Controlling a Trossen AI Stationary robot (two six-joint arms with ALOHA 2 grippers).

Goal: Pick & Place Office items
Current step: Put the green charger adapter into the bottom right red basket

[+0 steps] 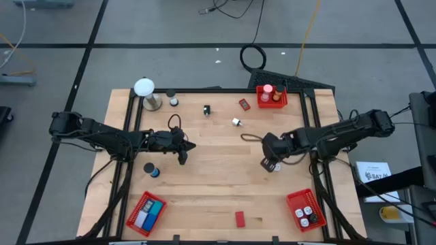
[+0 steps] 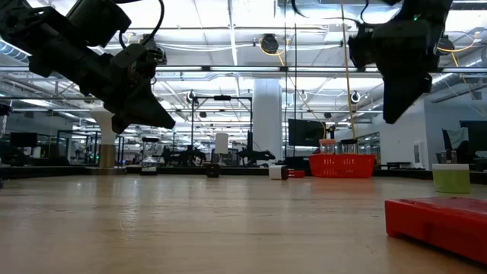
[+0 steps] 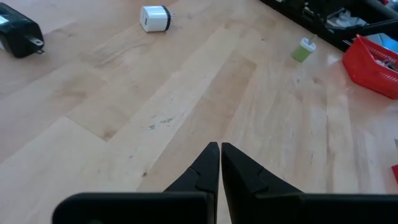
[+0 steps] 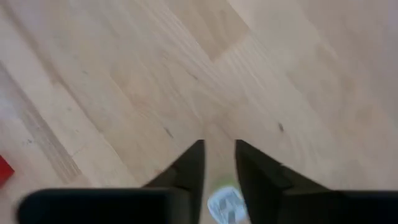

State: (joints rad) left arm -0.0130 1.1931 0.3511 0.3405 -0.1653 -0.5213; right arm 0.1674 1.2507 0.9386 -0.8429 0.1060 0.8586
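A small green piece with a white top (image 3: 303,51) stands on its own base on the wooden table (image 1: 218,184), right of centre (image 1: 272,165) (image 2: 451,179). My right gripper (image 1: 269,158) (image 2: 392,118) hangs raised above it and points steeply down. Its fingers are a narrow gap apart (image 4: 219,149). Through that gap the green piece (image 4: 225,199) shows below, not touched. My left gripper (image 1: 184,156) (image 3: 220,149) is shut, empty and held above the table left of centre. Other office items lie at the far side: a white block (image 3: 154,18) and a black one (image 3: 18,37).
Red mesh baskets stand far right (image 1: 271,97), near left (image 1: 145,211) and near right (image 1: 303,207). A red block (image 1: 240,218) lies near the front edge and a dark roll (image 1: 151,170) sits left. A white ball on a stand (image 1: 144,88) is far left.
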